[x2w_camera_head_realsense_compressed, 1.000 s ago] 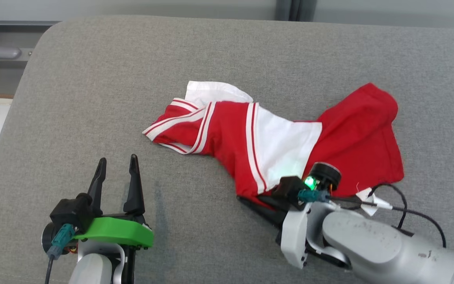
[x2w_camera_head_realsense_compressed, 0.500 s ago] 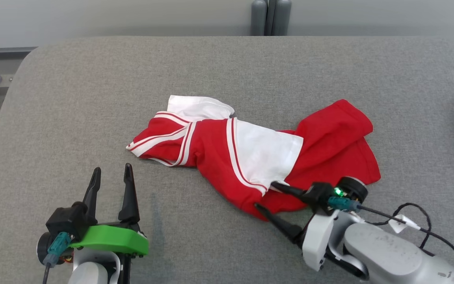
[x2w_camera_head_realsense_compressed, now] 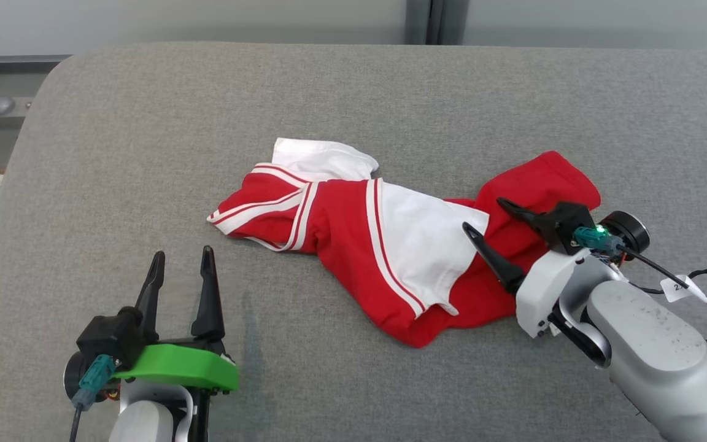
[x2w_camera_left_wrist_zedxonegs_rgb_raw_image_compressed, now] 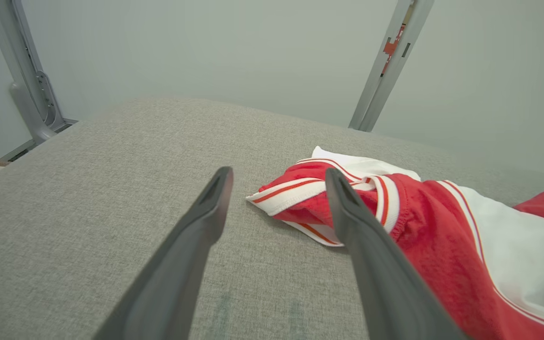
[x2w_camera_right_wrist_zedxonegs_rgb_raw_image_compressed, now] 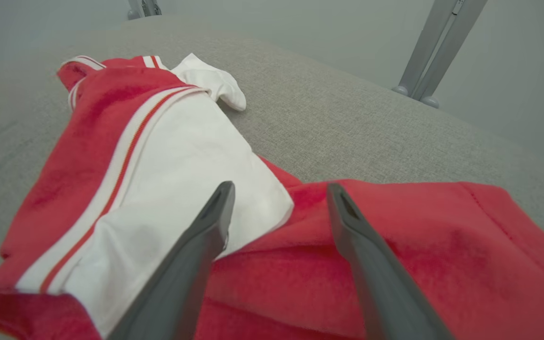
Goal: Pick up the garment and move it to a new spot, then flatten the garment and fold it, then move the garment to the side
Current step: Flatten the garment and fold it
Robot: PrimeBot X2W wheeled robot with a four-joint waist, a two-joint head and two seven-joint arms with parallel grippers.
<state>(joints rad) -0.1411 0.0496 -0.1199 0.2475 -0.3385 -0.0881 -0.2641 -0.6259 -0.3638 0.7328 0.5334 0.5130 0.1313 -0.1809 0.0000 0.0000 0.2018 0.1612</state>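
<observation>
Garment lies crumpled mid-frame, so right gripper hovers spread over its red half, guessing for a grab; left gripper sits spread, lower left.

Surface before me: grey fabric pad, woven texture, rounded corner at upper left of my head view, running off the frame at right and bottom. Lying directly on it: one garment, red and white, crumpled, centre to centre-right. Striped end points left, white panel mid-frame, plain red bunched at right.
</observation>
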